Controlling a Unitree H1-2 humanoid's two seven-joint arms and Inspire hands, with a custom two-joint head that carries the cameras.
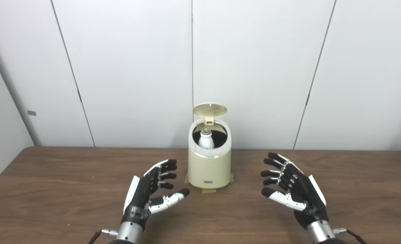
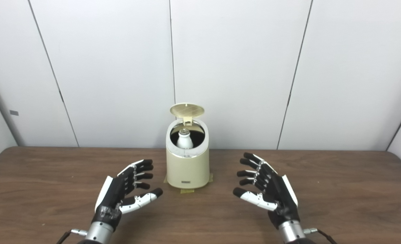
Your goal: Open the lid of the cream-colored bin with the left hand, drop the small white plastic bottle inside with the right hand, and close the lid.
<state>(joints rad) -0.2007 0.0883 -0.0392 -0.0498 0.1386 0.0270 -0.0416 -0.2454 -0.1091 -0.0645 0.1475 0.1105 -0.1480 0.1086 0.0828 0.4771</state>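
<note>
White wall panels back a brown counter. Left eye view: cream bin stands centre, lid raised, white bottle upright inside. Right eye view adds more counter at right; left robot hand and right robot hand flank the bin, fingers spread wide, empty.

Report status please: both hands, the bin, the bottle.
Left hand open, right hand open, both apart from bin. Lid up. Bottle upright inside bin. Nothing blocking lid.
</note>
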